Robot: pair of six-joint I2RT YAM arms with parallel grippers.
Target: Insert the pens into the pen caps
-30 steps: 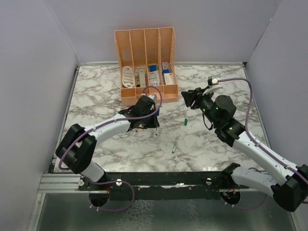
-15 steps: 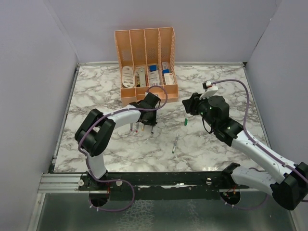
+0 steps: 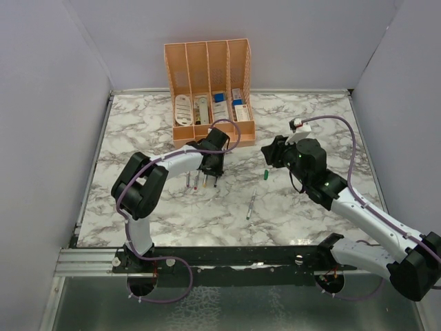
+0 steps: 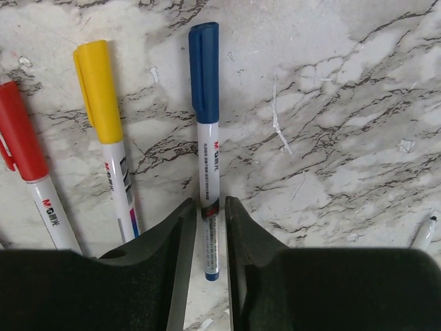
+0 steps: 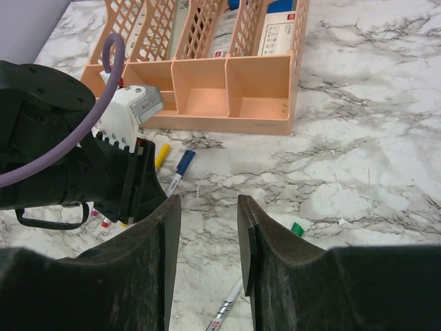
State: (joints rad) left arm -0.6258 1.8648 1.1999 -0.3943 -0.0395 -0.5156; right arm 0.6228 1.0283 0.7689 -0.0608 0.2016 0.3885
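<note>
My left gripper [image 4: 210,203] is narrowly open, its jaws either side of the barrel of a blue-capped pen [image 4: 207,145] that lies on the marble. A yellow-capped pen [image 4: 103,131] and a red-capped pen [image 4: 24,152] lie to its left. In the top view the left gripper [image 3: 212,165] is just in front of the organiser, with pen ends [image 3: 198,181] showing below it. My right gripper [image 5: 209,200] is open and empty above the table. A loose green cap [image 5: 297,229] and an uncapped pen [image 5: 227,314] lie near it; both also show in the top view, the cap [image 3: 265,174] and the pen [image 3: 251,205].
The peach organiser [image 3: 210,134] with white boxes and cards stands at the back centre, close behind the left gripper. The left arm's purple cable [image 5: 114,52] loops up in the right wrist view. Grey walls enclose the marble table [image 3: 310,110].
The left gripper has come down toward the table. The right gripper has come a little nearer and lower toward the green cap.
</note>
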